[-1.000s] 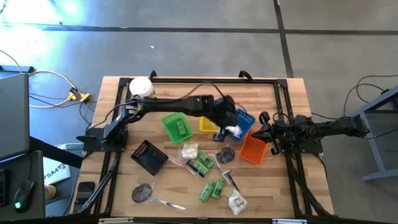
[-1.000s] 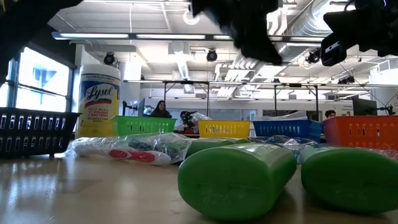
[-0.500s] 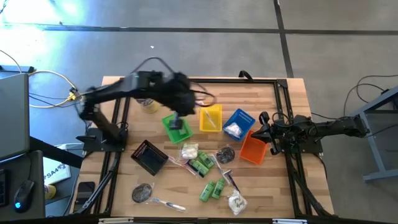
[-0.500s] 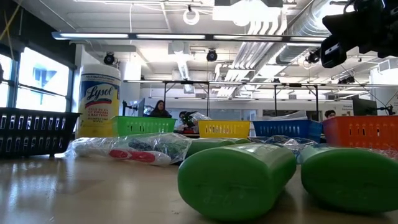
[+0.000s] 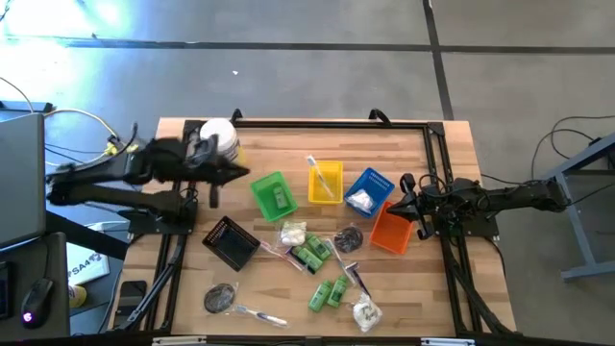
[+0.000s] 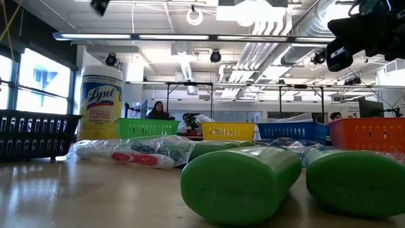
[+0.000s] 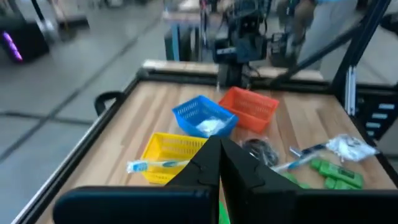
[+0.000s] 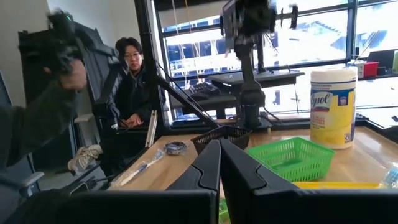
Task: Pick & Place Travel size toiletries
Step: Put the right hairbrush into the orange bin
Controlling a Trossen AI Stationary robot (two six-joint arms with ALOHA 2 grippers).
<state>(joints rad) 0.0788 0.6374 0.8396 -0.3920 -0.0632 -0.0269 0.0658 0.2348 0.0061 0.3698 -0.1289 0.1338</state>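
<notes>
The travel size toiletries lie in the table's middle: green tubes [image 5: 309, 255] [image 6: 239, 180], white packets [image 5: 293, 233], dark round sachets [image 5: 219, 298] and a wrapped toothbrush [image 6: 136, 155]. A toothbrush [image 7: 163, 164] lies in the yellow tray [image 5: 325, 183], and a white packet [image 7: 210, 126] in the blue tray [image 5: 367, 190]. The green tray [image 5: 272, 195] holds one small item. My left gripper [image 5: 213, 190] [image 7: 219, 158] hangs shut and empty at the table's left, left of the green tray. My right gripper [image 5: 402, 197] [image 8: 219, 163] waits shut and empty beside the orange tray [image 5: 391, 231].
A black tray [image 5: 231, 240] stands near the front left. A large white jar with a yellow label [image 5: 219, 135] [image 6: 101, 101] stands at the far left corner. A black frame runs around the table. People sit in the room beyond.
My left gripper has drawn back from over the blue tray, across the green tray, toward the table's left edge. The white packet stays lying in the blue tray. The loose toiletries have not moved.
</notes>
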